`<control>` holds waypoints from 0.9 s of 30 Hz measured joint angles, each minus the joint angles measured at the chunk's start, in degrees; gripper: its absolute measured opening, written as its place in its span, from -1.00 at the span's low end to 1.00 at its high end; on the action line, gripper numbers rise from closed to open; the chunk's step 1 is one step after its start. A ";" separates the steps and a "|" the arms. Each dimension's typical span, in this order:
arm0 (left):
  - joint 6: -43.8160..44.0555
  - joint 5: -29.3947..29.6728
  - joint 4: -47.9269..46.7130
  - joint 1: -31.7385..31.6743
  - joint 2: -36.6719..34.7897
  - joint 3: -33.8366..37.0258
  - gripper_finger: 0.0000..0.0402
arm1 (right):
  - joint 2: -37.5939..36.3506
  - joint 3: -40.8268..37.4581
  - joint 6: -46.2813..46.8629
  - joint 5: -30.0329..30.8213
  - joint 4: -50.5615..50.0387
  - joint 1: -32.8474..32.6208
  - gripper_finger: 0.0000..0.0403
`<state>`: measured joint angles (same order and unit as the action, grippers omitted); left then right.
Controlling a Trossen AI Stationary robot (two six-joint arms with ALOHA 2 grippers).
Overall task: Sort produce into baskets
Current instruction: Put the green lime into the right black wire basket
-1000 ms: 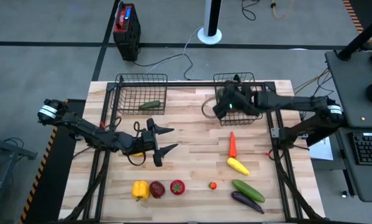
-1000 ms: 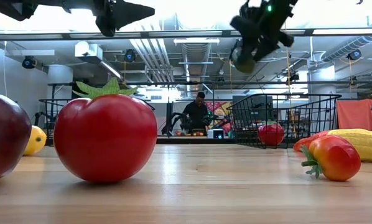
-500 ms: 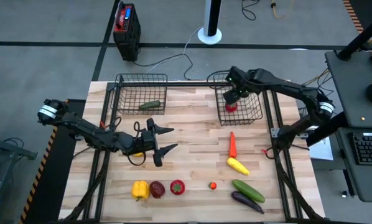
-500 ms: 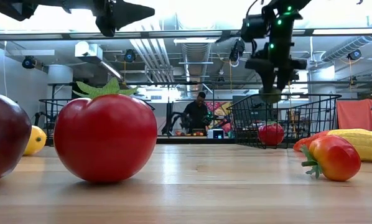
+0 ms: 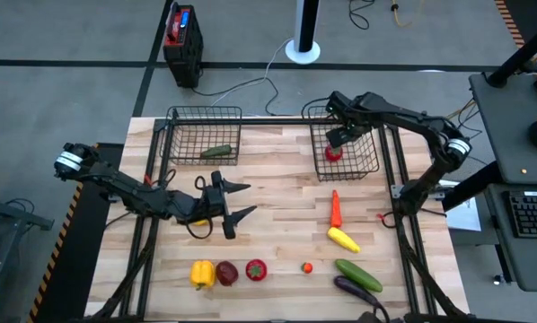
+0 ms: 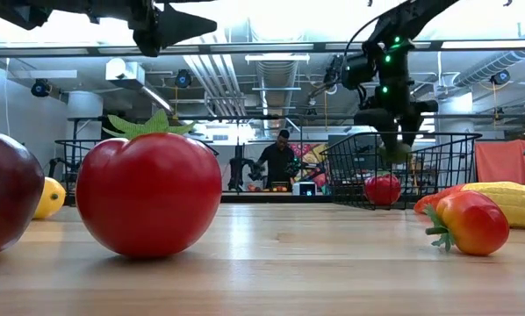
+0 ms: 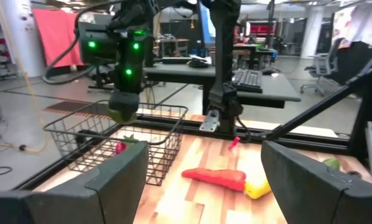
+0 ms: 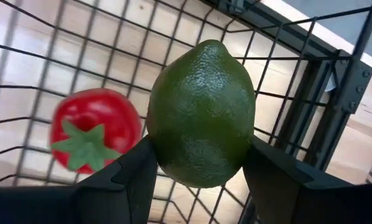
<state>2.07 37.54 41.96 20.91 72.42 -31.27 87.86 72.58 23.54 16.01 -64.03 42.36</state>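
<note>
My right gripper is shut on a green lime over the right black wire basket, about at its rim height in the low view. A red tomato lies on that basket's floor. The left basket holds a green cucumber. My left gripper is open and empty above the table's middle left. A yellow pepper, a dark red piece and a red tomato lie near the front edge. My right gripper pinches the lime by two opposite sides between its two fingers. The fingers come from above, pointing down. The lime is lifted clear, above the basket's floor and beside the tomato.
An orange carrot, a yellow piece, a green cucumber, a purple eggplant and a small tomato lie at the front right. A red-and-black box stands beyond the far edge. A person is in the room behind.
My right gripper has carried the lime toward the table's far edge and down over the right basket, tipping until its fingers point down. It stays shut on the lime.
</note>
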 joint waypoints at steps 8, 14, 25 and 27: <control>0.02 0.09 -0.07 0.00 -0.04 0.00 0.46 | 3.87 0.02 -1.19 0.02 0.42 1.19 0.00; 0.17 0.09 -0.33 0.00 -0.04 0.00 0.46 | 5.68 0.02 -1.84 0.48 1.57 1.19 0.01; 1.98 0.06 -2.62 0.00 -0.07 0.00 0.46 | 6.55 0.02 -3.22 0.50 3.41 1.19 0.13; 1.99 0.06 -2.65 0.00 -0.07 0.00 0.46 | 6.55 0.02 -3.22 0.50 3.46 1.19 0.12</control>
<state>4.05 37.60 39.31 20.91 72.35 -31.27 94.41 72.60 20.32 16.51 -60.57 43.55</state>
